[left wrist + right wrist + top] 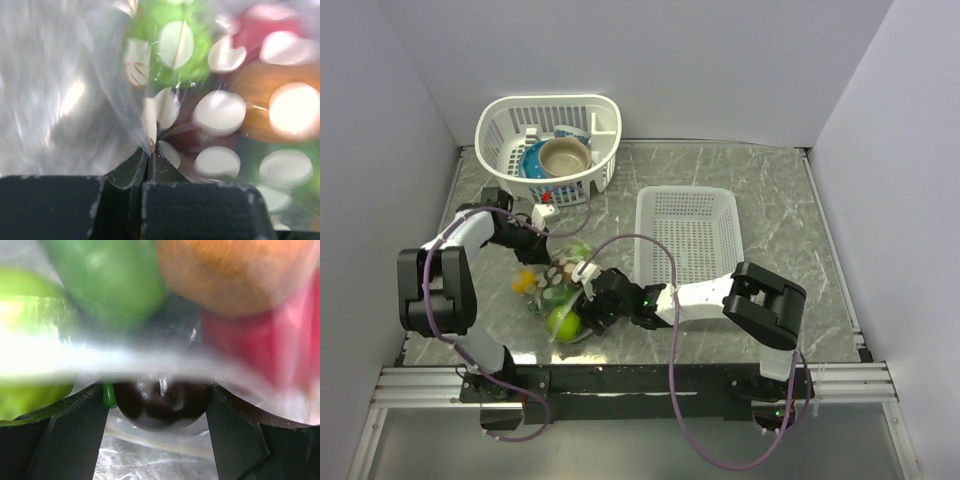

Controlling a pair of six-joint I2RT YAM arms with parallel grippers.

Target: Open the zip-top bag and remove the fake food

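Observation:
The zip-top bag (pixel 560 290), clear with white dots, lies on the table between the arms with the fake food inside. My left gripper (pixel 542 258) is at its far side, and in the left wrist view it (pixel 150 155) is shut on a fold of the bag's film (pixel 75 100), with green (pixel 170 45), red (pixel 265 30) and orange (pixel 260 100) pieces blurred behind. My right gripper (pixel 588 300) reaches in from the right. In its wrist view it (pixel 159 390) has a finger against each side of a dark maroon piece (pixel 160 407). Green (pixel 110 275), orange (pixel 235 270) and red (pixel 260 340) pieces crowd above.
A white mesh tray (pixel 687 235) sits just right of the bag. A white basket (pixel 605 165) holding bowls stands at the back left. Walls close in the table on the left, back and right. A lime-green piece (pixel 563 322) bulges at the bag's near end.

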